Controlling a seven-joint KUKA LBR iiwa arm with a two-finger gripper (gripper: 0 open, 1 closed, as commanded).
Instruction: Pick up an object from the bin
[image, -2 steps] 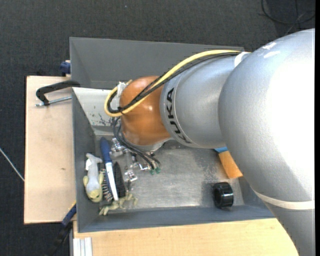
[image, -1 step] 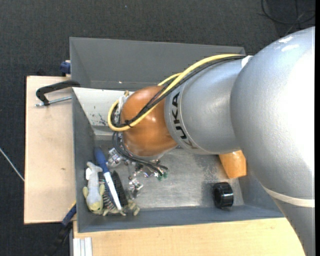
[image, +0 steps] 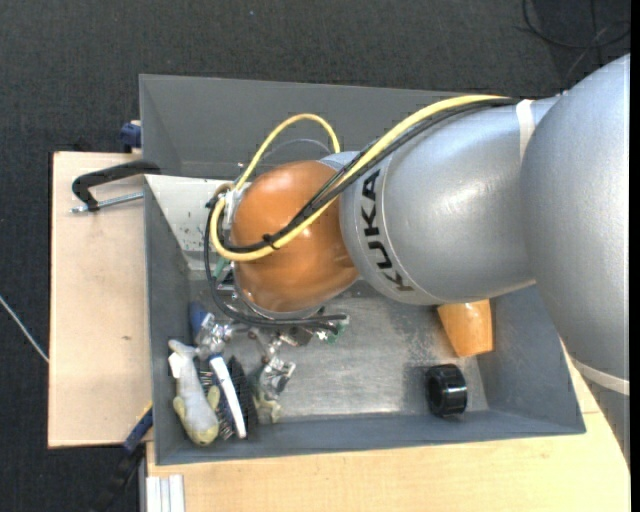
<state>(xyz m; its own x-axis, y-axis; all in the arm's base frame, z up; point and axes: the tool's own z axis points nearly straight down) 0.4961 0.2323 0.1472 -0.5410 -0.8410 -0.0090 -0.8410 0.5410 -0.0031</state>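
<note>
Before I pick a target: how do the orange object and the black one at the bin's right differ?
The orange cylinder is longer and partly hidden under the arm; the black cap is squat and fully in view. The orange cylinder lies higher in the view; the black cap lower, by the bin wall. Both rest on the bin floor, apart.

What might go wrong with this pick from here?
1. The tool sits beside a tight heap in the lower-left corner of the bin, a black-and-white brush and a pale lumpy thing; it may snag two things or jam them against the wall.
2. The arm's orange cover hides much of the contact area, so a miss may go unnoticed.
</note>
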